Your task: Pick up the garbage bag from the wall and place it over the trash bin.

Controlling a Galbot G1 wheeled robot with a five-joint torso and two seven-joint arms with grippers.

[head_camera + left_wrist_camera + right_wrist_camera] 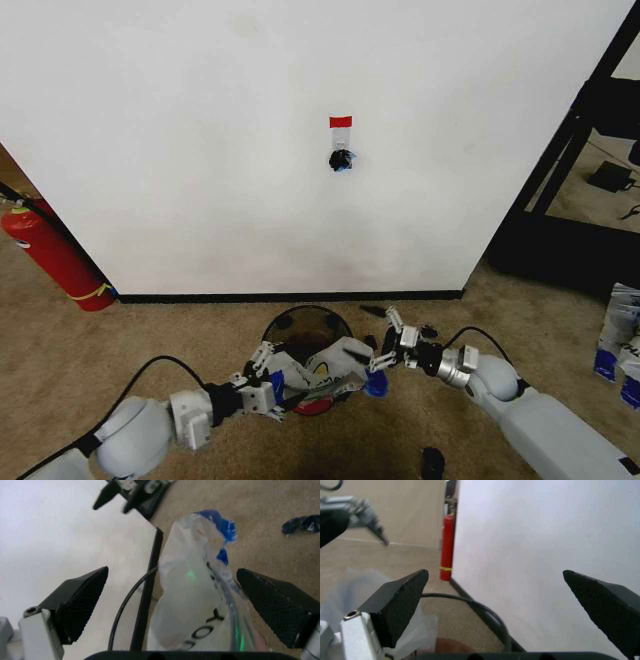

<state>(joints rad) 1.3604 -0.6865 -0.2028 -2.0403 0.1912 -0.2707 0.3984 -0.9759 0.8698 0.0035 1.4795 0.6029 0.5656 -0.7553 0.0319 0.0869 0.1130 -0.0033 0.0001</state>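
Bag [335,362] draped over bin [300,330] rim near wall [200,150]; left end effector [264,368] and right end effector [390,335] both spread wide, flanking it, carpet open around.

Carpeted indoor room: beige carpet [120,350], white wall [200,150], fire extinguisher [50,255]

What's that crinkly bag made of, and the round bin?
The garbage bag looks like thin plastic film: milky, see-through, wrinkled, shiny, with printed letters. The trash bin seems dark wire mesh with a thin rim; you can see through its wall.
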